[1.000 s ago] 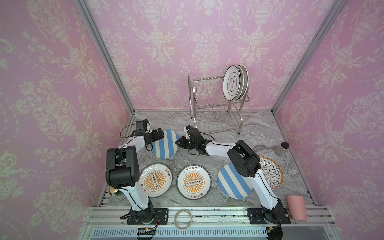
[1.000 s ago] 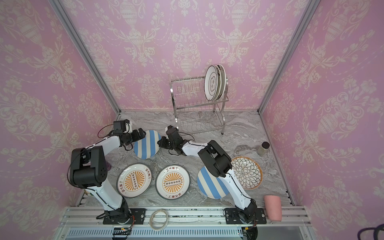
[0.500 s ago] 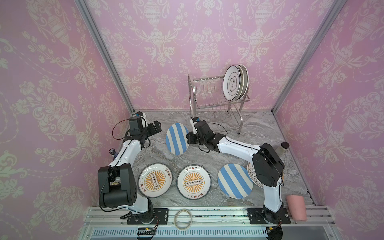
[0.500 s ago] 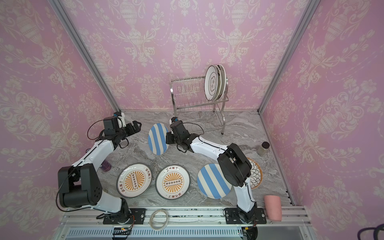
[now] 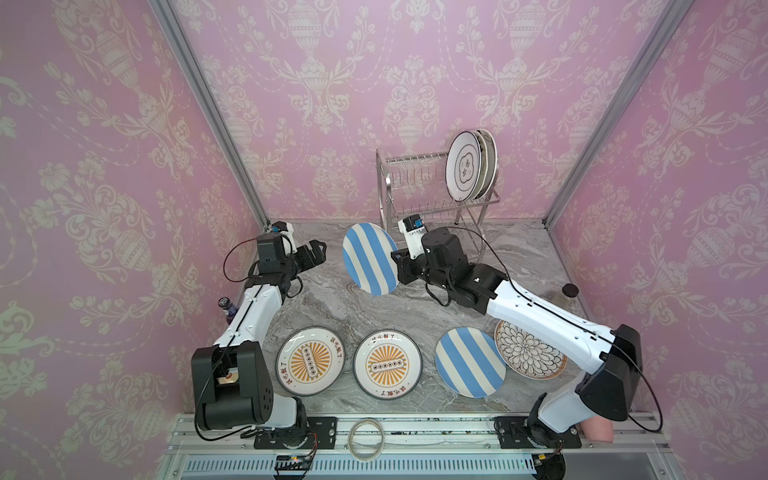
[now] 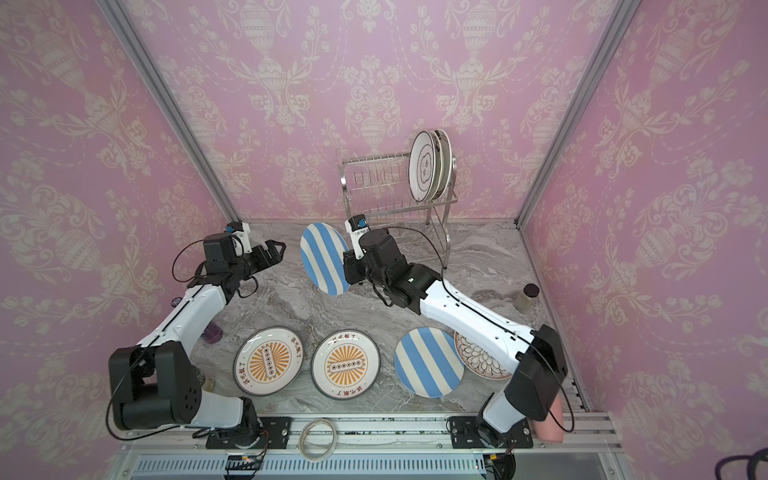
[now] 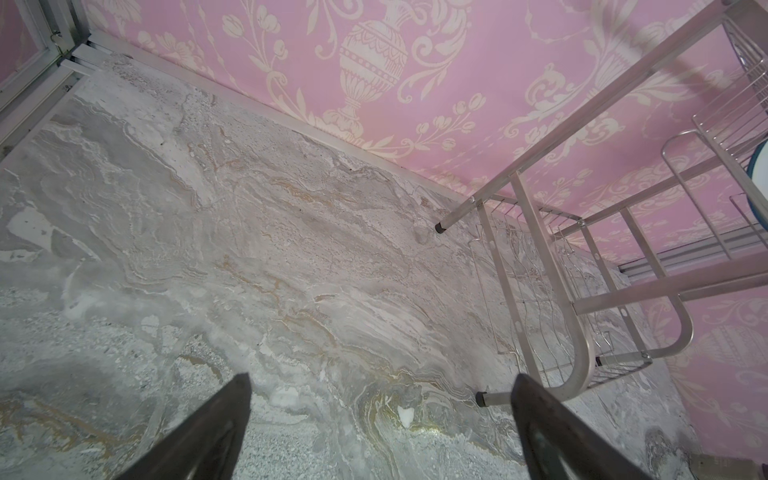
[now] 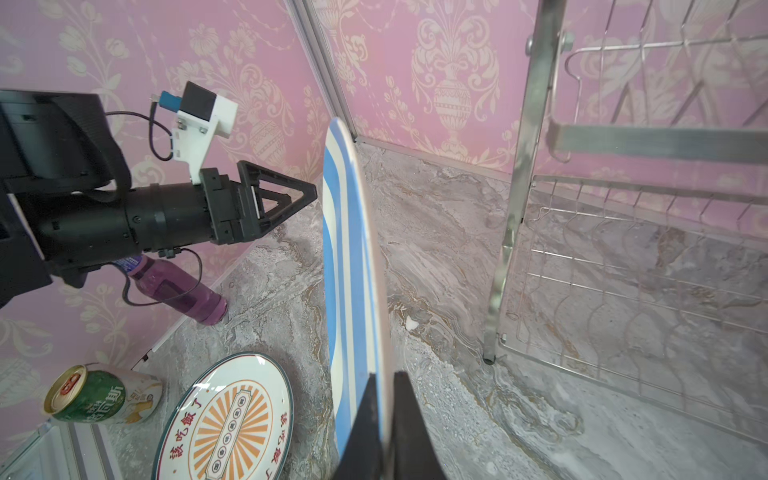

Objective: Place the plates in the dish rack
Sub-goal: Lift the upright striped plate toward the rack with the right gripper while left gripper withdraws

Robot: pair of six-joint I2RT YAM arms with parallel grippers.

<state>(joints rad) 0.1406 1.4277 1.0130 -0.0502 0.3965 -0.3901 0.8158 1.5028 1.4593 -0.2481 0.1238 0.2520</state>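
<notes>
right gripper (image 8: 384, 384) — clamped tight on upright striped plate (image 5: 368, 259) rim | left gripper (image 7: 380, 384) — jaws wide, empty

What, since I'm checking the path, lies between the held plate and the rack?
Nothing: bare table between plate and rack, plain in the right wrist view.

At lower right in both top views my right arm (image 5: 540, 316) covers part of the petal plate (image 5: 525, 355) and much of the pink cup (image 5: 598, 430). At mid-left my left arm (image 5: 253, 311) hides much of the purple bottle (image 5: 226, 305). In the dish rack (image 5: 415, 183) the front plate (image 5: 463, 168) masks those behind; I cannot count them. In my right wrist view the upright striped plate (image 8: 353, 270), the sunburst plate (image 8: 226, 419) and my right gripper (image 8: 386, 376) run out of frame.
</notes>
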